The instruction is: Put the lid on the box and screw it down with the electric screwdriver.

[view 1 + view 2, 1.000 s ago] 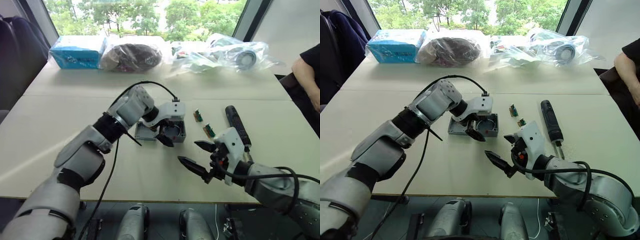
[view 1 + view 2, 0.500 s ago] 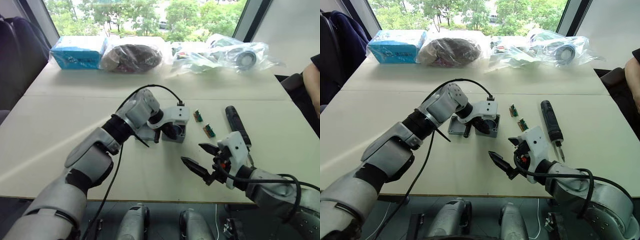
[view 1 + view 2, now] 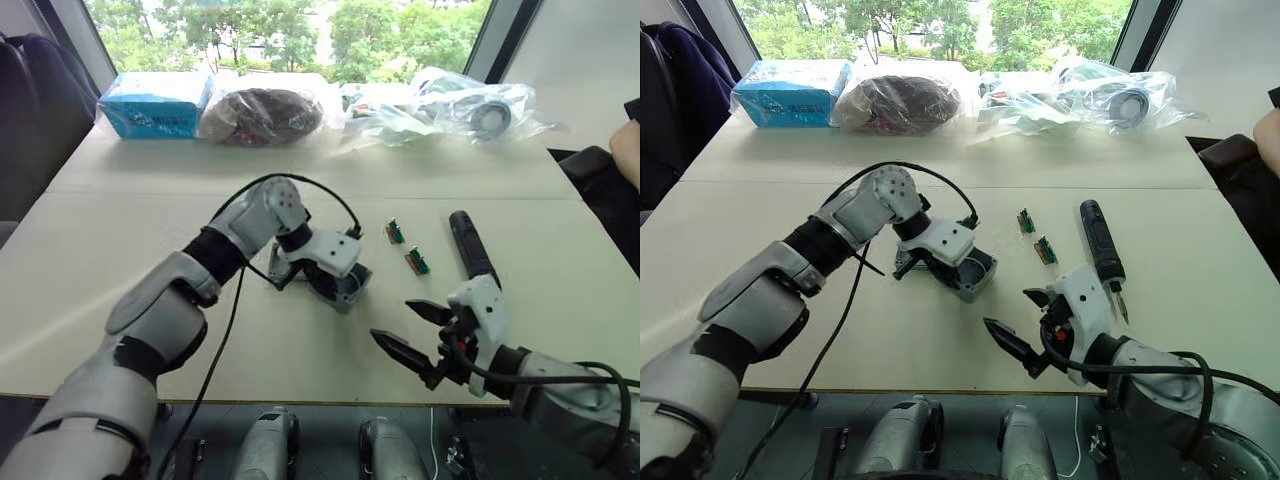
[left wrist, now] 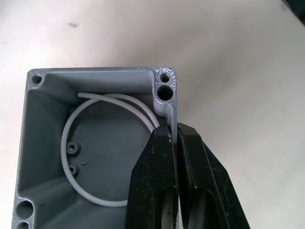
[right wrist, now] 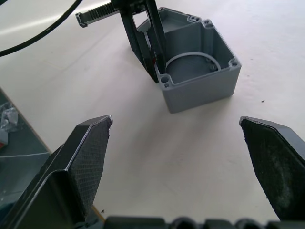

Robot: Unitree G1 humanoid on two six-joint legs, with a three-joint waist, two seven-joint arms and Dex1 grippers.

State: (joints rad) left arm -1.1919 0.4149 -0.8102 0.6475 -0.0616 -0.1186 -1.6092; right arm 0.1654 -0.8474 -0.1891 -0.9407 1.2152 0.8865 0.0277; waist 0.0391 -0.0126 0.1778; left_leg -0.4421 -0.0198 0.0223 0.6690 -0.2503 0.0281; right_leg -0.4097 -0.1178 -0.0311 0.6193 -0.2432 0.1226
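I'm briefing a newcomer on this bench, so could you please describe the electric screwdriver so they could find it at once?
On the pale table, look beside the robot's right arm, just beyond the open right gripper. The electric screwdriver lies flat there: a long black pen-shaped cylinder with a thin metal bit, far longer than the two small green parts next to it.

No words to read

The blue pack [image 3: 155,103] at the table's far left corner has print on it, but it is too small to read.

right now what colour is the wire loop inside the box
White, curled against the grey box floor; the wire loop shows best in the left wrist view.
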